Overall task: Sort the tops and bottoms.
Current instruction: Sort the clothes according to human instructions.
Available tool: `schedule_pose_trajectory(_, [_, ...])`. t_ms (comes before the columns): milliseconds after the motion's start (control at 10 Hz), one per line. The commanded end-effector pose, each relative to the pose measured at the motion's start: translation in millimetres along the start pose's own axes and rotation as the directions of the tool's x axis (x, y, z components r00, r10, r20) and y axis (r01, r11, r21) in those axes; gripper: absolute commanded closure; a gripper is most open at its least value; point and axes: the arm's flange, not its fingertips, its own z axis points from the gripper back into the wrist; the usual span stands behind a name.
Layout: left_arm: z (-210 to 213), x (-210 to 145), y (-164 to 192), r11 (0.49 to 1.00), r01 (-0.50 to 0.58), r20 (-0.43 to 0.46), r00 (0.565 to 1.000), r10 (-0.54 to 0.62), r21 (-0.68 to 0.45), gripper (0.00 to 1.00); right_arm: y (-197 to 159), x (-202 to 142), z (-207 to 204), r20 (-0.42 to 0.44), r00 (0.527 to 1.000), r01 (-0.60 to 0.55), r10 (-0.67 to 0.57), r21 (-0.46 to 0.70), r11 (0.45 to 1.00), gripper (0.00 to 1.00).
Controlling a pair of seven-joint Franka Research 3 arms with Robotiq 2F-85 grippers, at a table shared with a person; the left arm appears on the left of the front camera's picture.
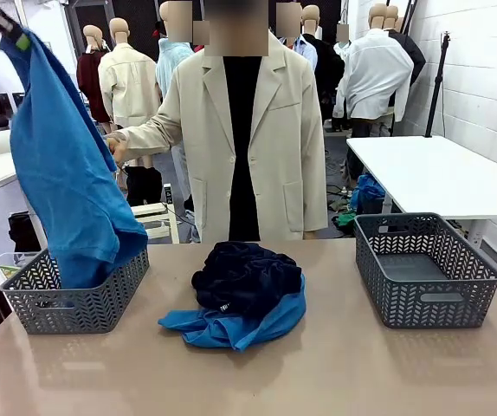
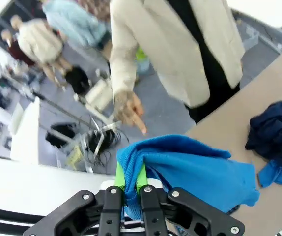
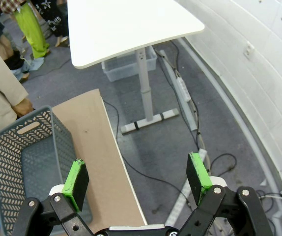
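**A:** What is the left gripper (image 1: 4, 28) doing?

**B:** It is hovering high above the worktop's (image 1: 335, 377) left edge. Its green pads are squeezing together on a fold of a blue top (image 1: 62, 173). The garment is hanging down long from the claw, and its lower end is dipping into the left basket (image 1: 75, 310), which is sitting at that left edge.

**A:** And the right gripper (image 3: 138, 177)?

**B:** Its two fingers are standing wide apart. It is looking down past the worktop's right edge, with grey floor and cables showing between the pads. The right basket (image 3: 13, 162) is sitting near that edge, off to one side of the claw. A white table (image 3: 126, 29) is standing farther off on the floor.

**A:** Where is the rest of the clothing lying?

**B:** In the middle of the worktop, between the two baskets and well apart from both. The navy bottoms (image 1: 244, 276) are lying bunched on top of a second blue top (image 1: 231, 331). Its folds are spreading out from under them toward the near edge. A small white label is showing on the dark fabric.

**A:** What is the person (image 1: 261, 139) doing?

**B:** Standing at the far edge in a pale jacket. One hand (image 1: 117, 149) is reaching out beside the hanging top, and in the left wrist view a finger is pointing downward. I cannot tell whether the hand is touching the fabric.
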Motion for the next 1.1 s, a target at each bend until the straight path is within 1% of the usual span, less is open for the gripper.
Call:
schedule_pose_trajectory(0, [-58.0,4.3,53.1,0.993,-0.094,-0.167,0.982,0.082,-0.067,1.00,0.5,-2.3,-0.9,-0.008,1.000,0.012,-0.012,0.005,1.000,0.00])
schedule_pose_trajectory(100, [-84.3,-9.0,63.8,0.986,-0.122,-0.219,0.971,0.095,-0.117,1.00,0.5,-2.3,-0.9,-0.008,1.000,0.012,-0.012,0.005,1.000,0.00])
schedule_pose_trajectory(200, [-108.3,-24.8,68.4,0.976,-0.122,-0.252,0.965,0.073,-0.181,1.00,0.5,-2.3,-0.9,-0.008,1.000,0.012,-0.012,0.005,1.000,0.00])
schedule_pose_trajectory(300, [-134.6,-39.3,69.4,0.959,-0.141,-0.263,0.962,0.074,-0.247,1.00,0.5,-2.3,-0.9,-0.008,1.000,0.012,-0.012,0.005,1.000,0.00])
schedule_pose_trajectory(400, [-164.6,-53.2,65.6,0.929,-0.183,-0.300,0.950,0.083,-0.320,1.00,0.5,-2.3,-0.9,-0.008,1.000,0.012,-0.012,0.005,1.000,0.00])
schedule_pose_trajectory(500, [-195.9,-67.2,40.9,0.876,-0.167,-0.326,0.945,0.012,-0.453,1.00,0.5,-2.3,-0.9,-0.008,1.000,0.012,-0.012,0.005,1.000,0.00])
schedule_pose_trajectory(600, [-220.4,-77.2,19.3,0.850,-0.181,-0.373,0.928,-0.020,-0.495,1.00,0.5,-2.3,-0.9,-0.008,1.000,0.012,-0.012,0.005,1.000,0.00])
schedule_pose_trajectory(700, [-238.3,-88.6,3.8,0.815,-0.196,-0.402,0.914,-0.049,-0.545,1.00,0.5,-2.3,-0.9,-0.008,1.000,0.012,-0.012,0.005,1.000,0.00])
schedule_pose_trajectory(800, [-257.5,-104.5,-9.5,0.773,-0.246,-0.441,0.896,-0.048,-0.584,1.00,0.5,-2.3,-0.9,-0.008,1.000,0.012,-0.012,0.005,1.000,0.00])
schedule_pose_trajectory(900, [-280.9,-122.6,-15.9,0.762,-0.299,-0.492,0.870,-0.030,-0.574,1.00,0.5,-2.3,-0.9,-0.008,1.000,0.012,-0.012,0.005,1.000,0.00])
schedule_pose_trajectory(1000, [-298.0,-143.4,-23.1,0.743,-0.316,-0.510,0.859,-0.040,-0.591,1.00,0.5,-2.3,-0.9,-0.008,1.000,0.012,-0.012,0.005,1.000,0.00])
